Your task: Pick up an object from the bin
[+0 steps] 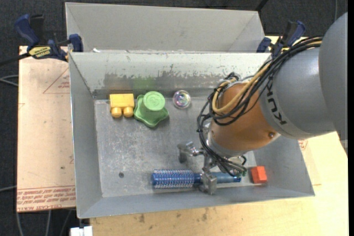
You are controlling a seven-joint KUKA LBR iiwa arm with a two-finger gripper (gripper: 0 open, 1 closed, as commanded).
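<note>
Blue bristled plastic hairbrush (176, 179) is lying along the front wall of the grey metal bin (110, 163), and the gripper (200, 168), seemingly spread open and gripping nothing, is hovering at its handle end, so I think an off-centre closing is risking a slip.

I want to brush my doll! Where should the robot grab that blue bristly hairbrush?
Probably the thin handle, from straight above, pinching across it. The blue bristly plastic hairbrush lies flat along the near wall of the grey metal bin, and its handle is narrower than the head.
</note>
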